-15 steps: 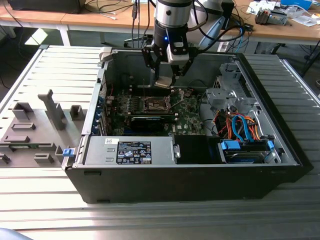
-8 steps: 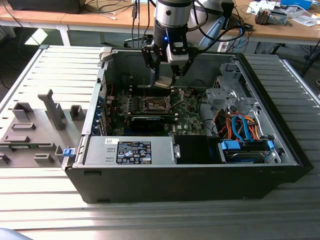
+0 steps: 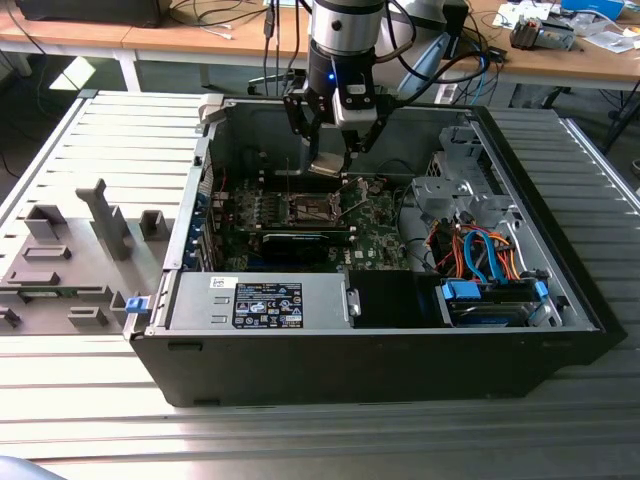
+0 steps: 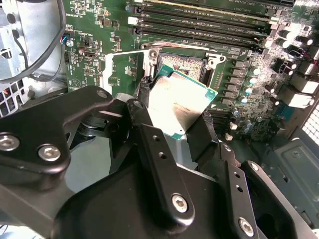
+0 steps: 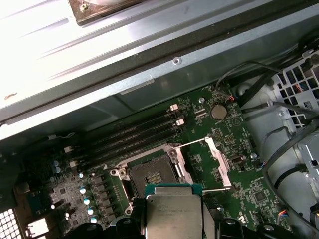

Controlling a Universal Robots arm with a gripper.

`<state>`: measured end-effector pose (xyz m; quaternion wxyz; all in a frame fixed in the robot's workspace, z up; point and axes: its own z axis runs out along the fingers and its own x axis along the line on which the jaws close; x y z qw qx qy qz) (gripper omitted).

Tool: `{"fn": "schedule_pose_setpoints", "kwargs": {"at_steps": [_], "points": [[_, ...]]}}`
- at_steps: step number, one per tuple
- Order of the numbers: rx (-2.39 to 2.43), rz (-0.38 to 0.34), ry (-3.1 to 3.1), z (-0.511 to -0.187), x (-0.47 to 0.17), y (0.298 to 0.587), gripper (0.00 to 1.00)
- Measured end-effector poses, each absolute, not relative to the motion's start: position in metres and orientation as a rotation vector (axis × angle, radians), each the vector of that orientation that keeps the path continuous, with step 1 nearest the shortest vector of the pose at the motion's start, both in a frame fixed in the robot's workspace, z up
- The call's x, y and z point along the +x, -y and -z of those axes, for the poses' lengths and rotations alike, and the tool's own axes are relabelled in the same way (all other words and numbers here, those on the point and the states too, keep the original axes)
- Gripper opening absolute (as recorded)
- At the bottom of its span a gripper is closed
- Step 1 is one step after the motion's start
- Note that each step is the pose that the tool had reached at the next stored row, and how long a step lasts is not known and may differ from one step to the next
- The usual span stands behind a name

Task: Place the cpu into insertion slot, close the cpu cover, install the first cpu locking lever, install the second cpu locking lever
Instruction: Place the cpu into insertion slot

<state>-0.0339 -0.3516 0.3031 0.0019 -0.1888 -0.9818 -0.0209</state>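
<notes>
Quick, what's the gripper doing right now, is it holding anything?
Gripper: shut on the cpu, held above the empty insertion slot.

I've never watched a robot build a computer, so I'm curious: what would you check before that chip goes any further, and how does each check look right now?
1. cpu held in the gripper: ok, clamped by two opposite edges.
2. insertion slot empty: ok, its contact field is bare.
3. cpu cover swung open, off the slot: ok.
4. cpu squared up with the slot: cannot tell; it hangs above the slot, apart from it, and looks tilted in the second wrist view.
</notes>
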Motion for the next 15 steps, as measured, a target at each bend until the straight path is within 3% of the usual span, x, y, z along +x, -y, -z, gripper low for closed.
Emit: {"fn": "schedule_pose_setpoints", "kwargs": {"at_steps": [15], "points": [[-0.614, 0.066, 3.077, -0.3031, -0.0339, 0.3516, 0.54]]}}
